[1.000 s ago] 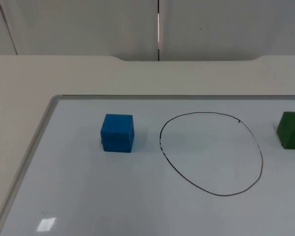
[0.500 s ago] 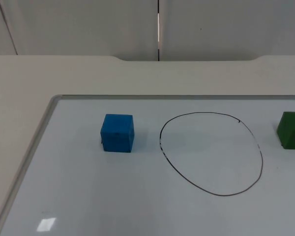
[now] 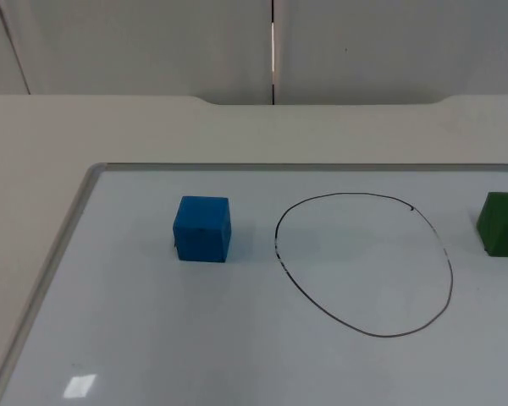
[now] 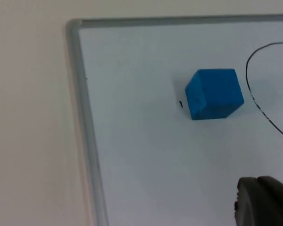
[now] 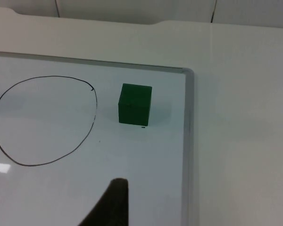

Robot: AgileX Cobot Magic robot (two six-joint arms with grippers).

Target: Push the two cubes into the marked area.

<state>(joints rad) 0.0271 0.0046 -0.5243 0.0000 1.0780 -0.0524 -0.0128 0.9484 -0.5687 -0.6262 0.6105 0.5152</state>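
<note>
A blue cube [image 3: 203, 229] sits on the whiteboard, a short way left of a hand-drawn black oval [image 3: 364, 264]. A green cube [image 3: 504, 223] rests just right of the oval, outside its line. Both cubes stand apart from the oval's outline. In the left wrist view, the blue cube [image 4: 213, 93] lies ahead of my left gripper [image 4: 264, 203], well clear of it, with the oval's line [image 4: 260, 107] beside it. In the right wrist view, the green cube [image 5: 135, 104] lies ahead of my right gripper [image 5: 111, 205], between the oval [image 5: 45, 120] and the board's edge. Both arms hang back from the cubes.
The whiteboard's grey raised frame [image 3: 68, 228] runs along its left and far sides, with the beige table beyond. The frame's left edge [image 4: 85, 122] is close to the blue cube, and its right edge [image 5: 188, 122] is close to the green cube. A grey partition wall stands behind.
</note>
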